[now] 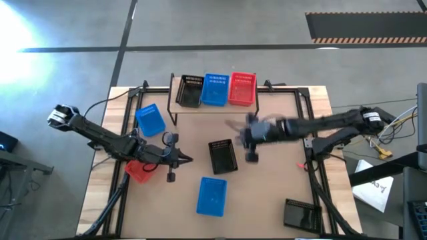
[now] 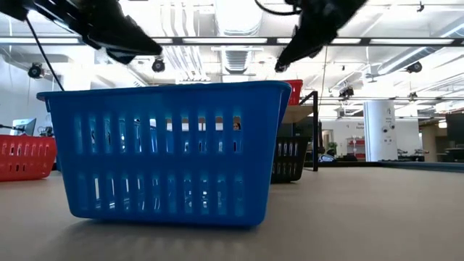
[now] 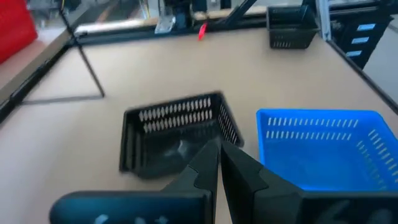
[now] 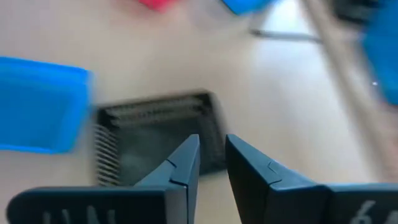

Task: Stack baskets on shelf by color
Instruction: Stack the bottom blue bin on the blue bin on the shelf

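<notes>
From above, a black basket (image 1: 190, 91), a blue basket (image 1: 215, 89) and a red basket (image 1: 242, 89) are seen side by side on the shelf (image 1: 179, 105). A second black basket (image 1: 223, 156) lies mid-bench (image 1: 267, 200), with the right claw (image 1: 250, 137) blurred just beside it.

At bench level, a blue one (image 2: 170, 148) fills the foreground.

In the left wrist view, the left claw (image 3: 219, 155) is pressed together, empty.

In the right wrist view, its fingers (image 4: 180, 163) are slightly apart over the black basket, gripping nothing.

Grey concrete floor (image 1: 267, 27), dark seams; white ceiling pipes (image 2: 217, 22); white column (image 2: 380, 130).
</notes>
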